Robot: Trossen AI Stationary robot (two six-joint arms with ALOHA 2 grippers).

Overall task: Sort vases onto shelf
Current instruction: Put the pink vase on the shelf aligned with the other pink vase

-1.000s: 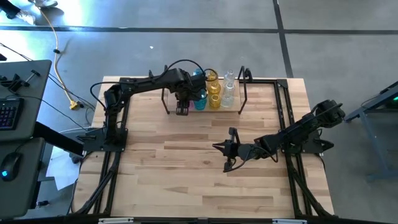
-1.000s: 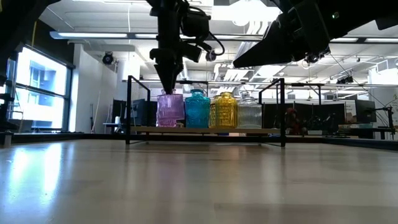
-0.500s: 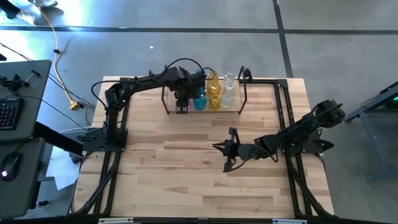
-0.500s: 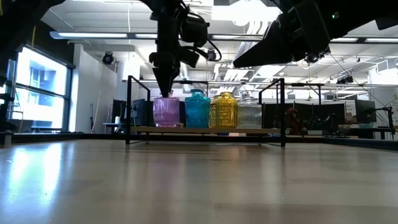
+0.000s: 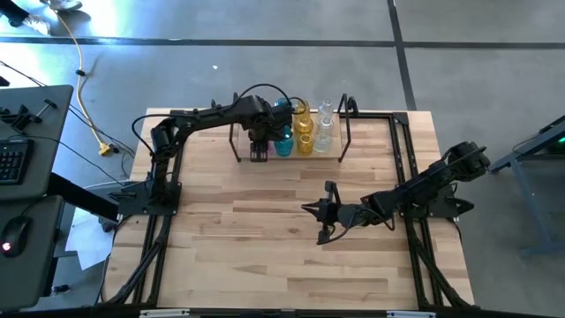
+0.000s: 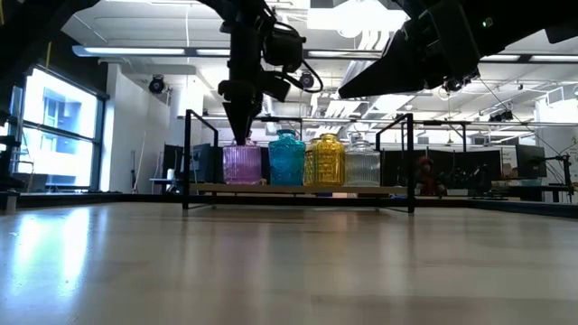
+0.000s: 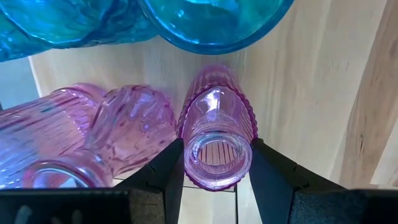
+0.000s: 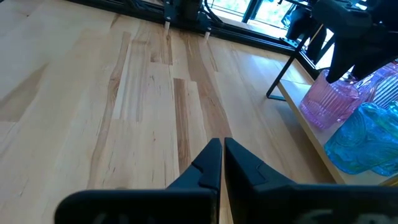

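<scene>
Pink ribbed glass sits clamped at the neck in my left gripper: the pink vase stands directly below it at the shelf's end. Beside it I see several teal vases, yellow vases, clear vases. Right gripper rests closed, empty, above the surface.

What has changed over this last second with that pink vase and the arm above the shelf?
The left pincer, clamped on the pink vase at its neck, lowered it from a slight tilt to upright on the shelf beside the teal vases. The yellow vases, clear vases and shut right pincer stayed put.
</scene>
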